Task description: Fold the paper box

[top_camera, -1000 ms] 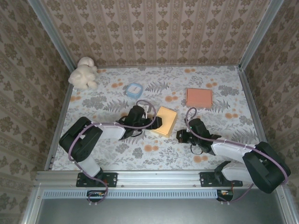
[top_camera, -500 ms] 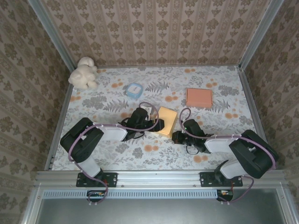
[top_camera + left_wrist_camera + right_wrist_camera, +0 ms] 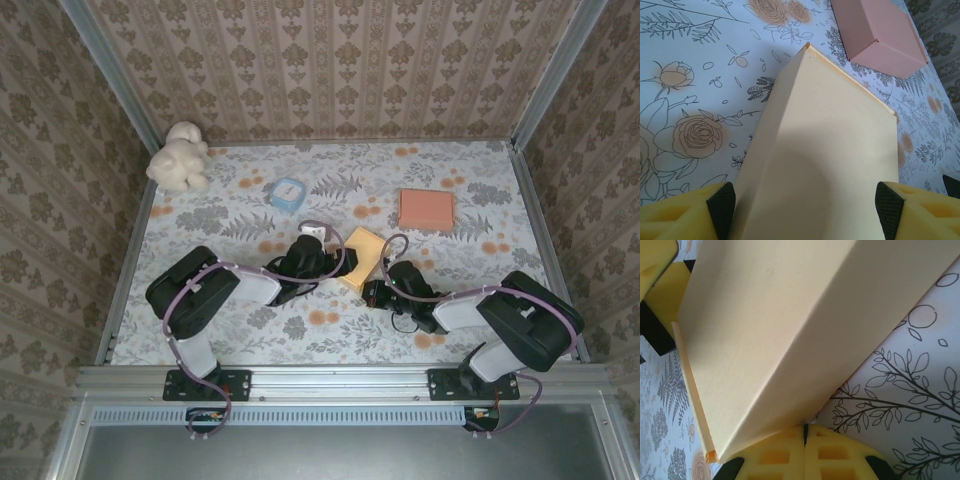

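The yellow paper box (image 3: 363, 256) sits mid-table, tipped up on one side. In the left wrist view it (image 3: 825, 150) spans the whole gap between my left gripper's (image 3: 805, 205) black pads (image 3: 722, 205), which press on its two sides. From above, the left gripper (image 3: 328, 262) is at the box's left end. My right gripper (image 3: 372, 292) is shut with nothing between its fingers. Its joined yellow fingertips (image 3: 805, 435) butt against the lower edge of the box (image 3: 770, 325), which leans above them.
A flat pink box (image 3: 426, 209) lies at the back right and shows beyond the yellow one (image 3: 880, 35). A small blue round object (image 3: 287, 192) and a white plush toy (image 3: 179, 156) are at the back left. Patterned walls close in the table.
The right gripper has slid left up to the box's near edge. The box has tipped up and looks narrower from above. The left gripper has shifted slightly right with it.
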